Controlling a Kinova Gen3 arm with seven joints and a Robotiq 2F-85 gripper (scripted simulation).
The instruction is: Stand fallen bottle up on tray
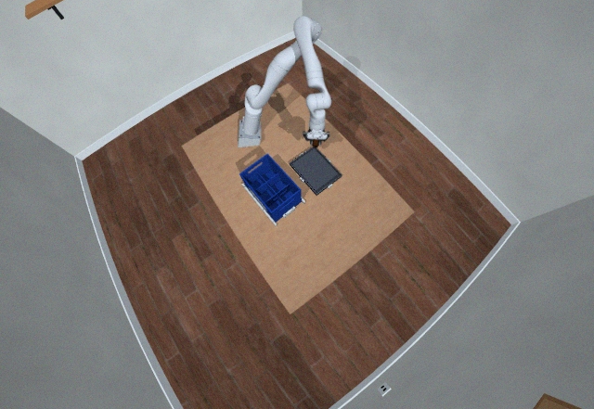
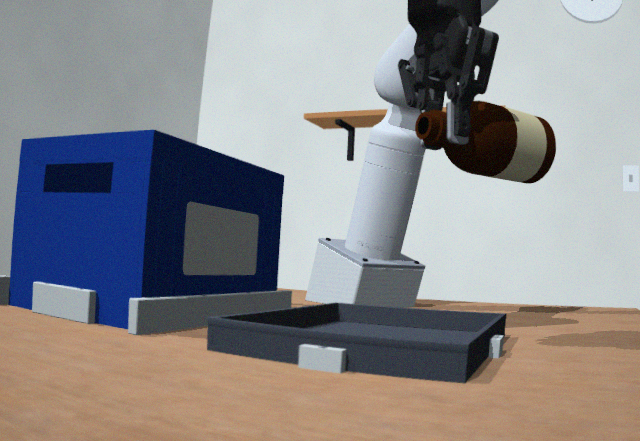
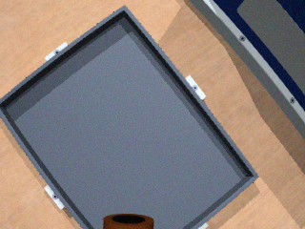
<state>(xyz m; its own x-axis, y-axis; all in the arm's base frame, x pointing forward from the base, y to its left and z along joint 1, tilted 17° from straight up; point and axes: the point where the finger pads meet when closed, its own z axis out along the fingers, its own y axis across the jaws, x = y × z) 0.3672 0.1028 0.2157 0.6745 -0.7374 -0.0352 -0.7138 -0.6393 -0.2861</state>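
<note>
Two black fingers of your gripper [image 1: 315, 140] [image 2: 448, 123] stood part open, clamped on the neck of the brown bottle with the cream label [image 1: 315, 143] [image 2: 493, 139] [image 3: 128, 222]. It hung above tray height, its long axis nearly level, base slightly low, square to your downward-pointing gripper. The shallow dark-grey tray [image 1: 316, 171] [image 2: 336, 345] [image 3: 129, 129] lay below; your coming turn likely had to swing that base down.

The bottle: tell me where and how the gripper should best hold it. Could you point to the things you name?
Best gripped, I'd say, at the neck, just behind the mouth, with one finger on each side. The bottle [image 1: 315, 143] [image 2: 498, 141] [image 3: 111, 223] hangs nearly level, so the gripper [image 1: 316, 139] [image 2: 445, 121] suits coming from above, as it does now. The neck is much narrower than the wide, labelled body.
</note>
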